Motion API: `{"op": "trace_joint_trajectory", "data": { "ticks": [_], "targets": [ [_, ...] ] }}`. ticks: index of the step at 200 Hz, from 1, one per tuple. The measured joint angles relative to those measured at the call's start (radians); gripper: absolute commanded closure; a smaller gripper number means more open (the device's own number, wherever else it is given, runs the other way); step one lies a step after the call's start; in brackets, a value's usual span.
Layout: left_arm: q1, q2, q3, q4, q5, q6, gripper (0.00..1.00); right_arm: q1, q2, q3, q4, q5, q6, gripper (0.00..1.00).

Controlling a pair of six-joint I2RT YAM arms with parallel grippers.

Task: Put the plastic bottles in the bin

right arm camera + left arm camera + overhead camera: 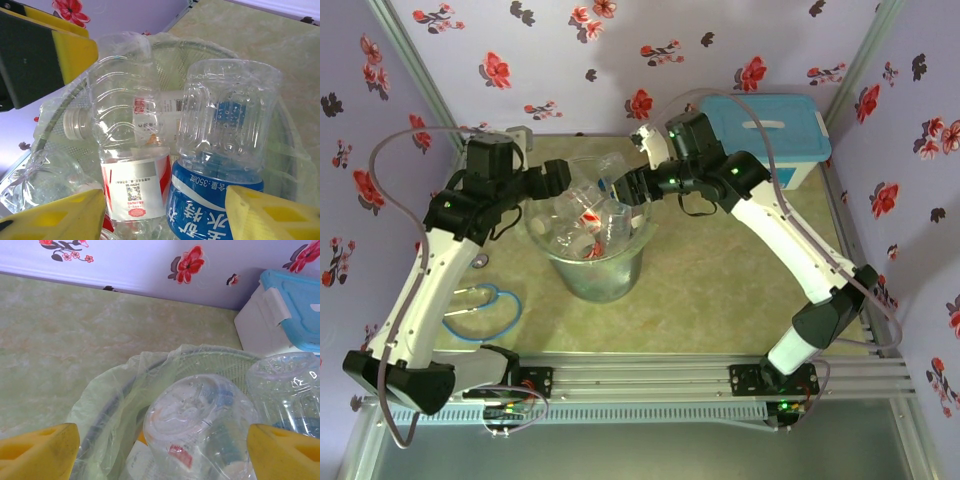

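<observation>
The bin [598,282], a grey bucket lined with a clear bag, stands mid-table with several plastic bottles [588,218] piled in it. My left gripper [568,181] hangs over its left rim, open. In the left wrist view its wide-apart fingers [42,452] flank an upturned clear bottle [200,420], with a gap on the left side. My right gripper [623,190] is at the right rim, open. Just beyond its fingertips [272,215] stand a red-labelled bottle [132,192] and a blue-labelled bottle [220,150], bottoms away from the camera. The bin's rim [200,47] shows behind them.
A white box with a light-blue lid [775,135] sits at the back right, close behind the bin [280,315]. A blue loop of tubing [488,305] lies on the table front left. Flowered walls close in the table on three sides.
</observation>
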Motion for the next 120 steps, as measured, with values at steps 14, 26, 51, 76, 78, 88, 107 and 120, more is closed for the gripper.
{"op": "trace_joint_trajectory", "data": {
  "ticks": [14,26,51,76,78,88,107,120],
  "targets": [
    [0.000,-0.005,0.002,-0.001,-0.003,0.000,0.10,0.003,0.001,0.000,0.000,0.000,0.000,0.35],
    [0.001,-0.005,0.010,-0.004,-0.002,0.002,0.08,0.004,0.001,0.000,0.000,0.000,0.000,0.36],
    [0.008,-0.004,0.048,-0.011,0.001,0.016,0.03,0.002,0.001,0.006,-0.001,0.002,0.000,0.35],
    [0.043,-0.004,0.110,-0.014,0.008,0.035,0.00,-0.022,-0.001,0.038,0.001,0.013,0.000,0.33],
    [0.046,-0.004,0.113,-0.014,0.008,0.035,0.00,-0.026,-0.002,0.042,0.001,0.014,0.000,0.33],
    [0.072,-0.004,0.134,-0.013,0.010,0.045,0.00,-0.052,-0.008,0.054,0.003,0.019,0.000,0.33],
    [0.134,-0.004,0.146,-0.011,0.017,0.061,0.00,-0.123,-0.034,0.058,0.007,0.045,0.007,0.30],
    [0.187,-0.005,0.137,-0.005,0.018,0.071,0.00,-0.179,-0.063,0.036,0.015,0.072,0.008,0.29]
  ]
}}
